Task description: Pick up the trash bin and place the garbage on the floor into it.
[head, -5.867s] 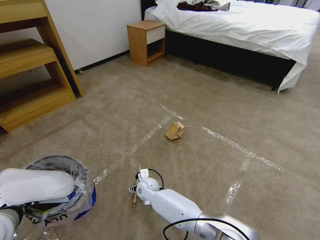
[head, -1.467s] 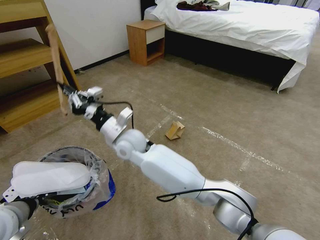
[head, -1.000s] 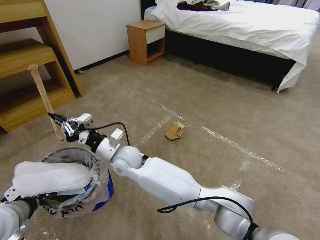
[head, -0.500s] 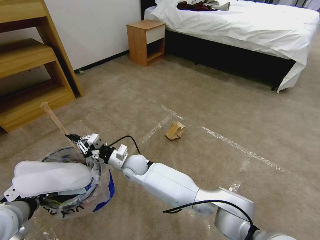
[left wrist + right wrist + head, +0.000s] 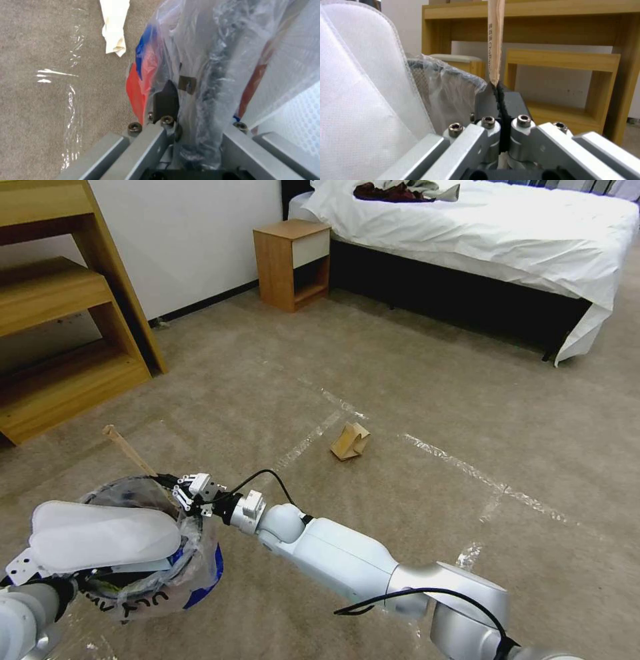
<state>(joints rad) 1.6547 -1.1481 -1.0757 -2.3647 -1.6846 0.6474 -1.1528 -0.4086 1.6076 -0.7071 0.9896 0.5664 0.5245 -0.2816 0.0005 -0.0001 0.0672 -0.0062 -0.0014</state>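
Note:
The trash bin (image 5: 143, 573), a dark bucket lined with a crinkly clear bag, hangs at the lower left, and my left gripper (image 5: 195, 105) is shut on its rim (image 5: 216, 82). A flat white slipper (image 5: 103, 537) lies across the bin's mouth. My right gripper (image 5: 170, 483) is at the bin's far rim, shut on a thin wooden stick (image 5: 127, 450) that slants up and away. In the right wrist view the stick (image 5: 495, 42) rises from the closed pads, next to the slipper (image 5: 360, 100) and the bag-covered rim (image 5: 446, 75). Folded brown cardboard (image 5: 350, 441) lies on the floor (image 5: 413, 380).
A wooden shelf unit (image 5: 60, 313) stands at the left. A nightstand (image 5: 293, 263) and a white bed (image 5: 480, 233) stand at the back. Crumpled white paper (image 5: 115, 27) lies on the carpet below the bin. Tape strips (image 5: 480, 477) cross the carpet.
My right arm has swung left with the stick from the floor, then come down from high to the bin's far rim. The stick now leans lower. The bin has hardly moved.

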